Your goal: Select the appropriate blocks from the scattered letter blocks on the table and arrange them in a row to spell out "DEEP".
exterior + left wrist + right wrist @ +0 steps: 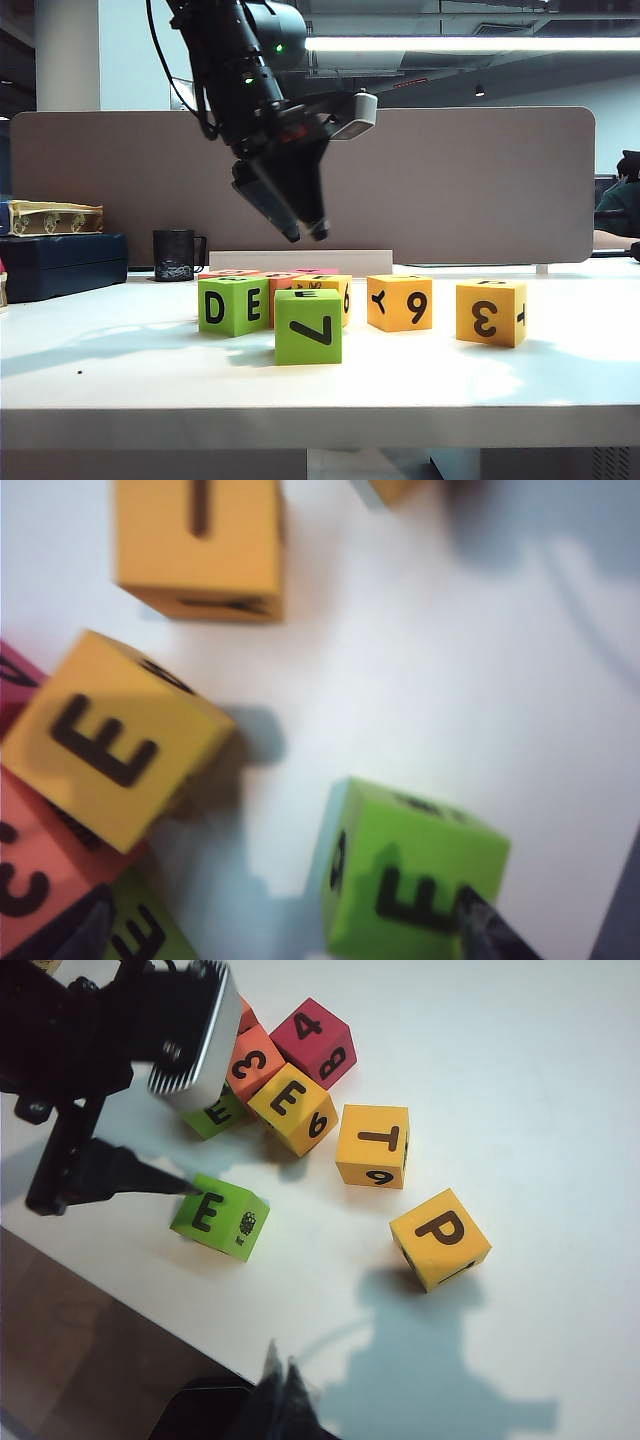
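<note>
Green E cube (308,326) upright, free on table (120,370)

My left gripper (305,232) is hanging above the cluster, my arm hiding most of the green D-and-E cube (215,1113) from my right wrist. My right gripper (283,1392) is showing only dark fingertips, spacing unreadable.

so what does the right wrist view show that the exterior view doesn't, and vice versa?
Only the right wrist view: top faces, namely P on the orange block, T on the orange block, E on the green block, plus the pink block with 4 and B and the right gripper, low and apparently shut. Only the exterior view: the black mug, the grey divider, the 7 face, the green D/E block's D. Both: the left gripper, open above the green E block, on the white table.
</note>
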